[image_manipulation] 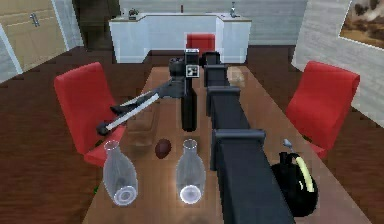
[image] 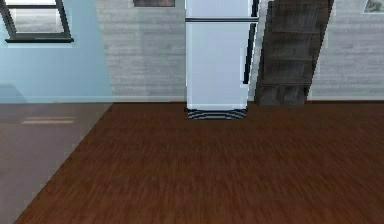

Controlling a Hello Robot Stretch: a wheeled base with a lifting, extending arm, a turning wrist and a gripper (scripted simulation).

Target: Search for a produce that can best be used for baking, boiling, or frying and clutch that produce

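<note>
Sitting on the wooden dining table is a small brown oval lump, prob. the potato, tho it's too small to be sure. It lies btwn and just beyond two clear glass bottles, near the table's edge on the arm side view's left. What looks like a clear tumbler stands just beyond it. The gripper reaches out past the tumbler, its tips against the red chair, so I can't tell whether it's holding anything. Its thin fingers slant back toward a dark upright cylinder beside the arm, maybe wrist hardware, maybe a bottle. To my eye the step in hand is lining up on the lump, w/ the tips needing to come in over it. Done well, that means a descent from above into the gap, since the bottles are tall and prob. tip at a nudge. The lump is rounded and may roll, so centre on it before lifting. Ahead in the forward view are just a white fridge and a dark shelf unit, nothing to chase.
</note>
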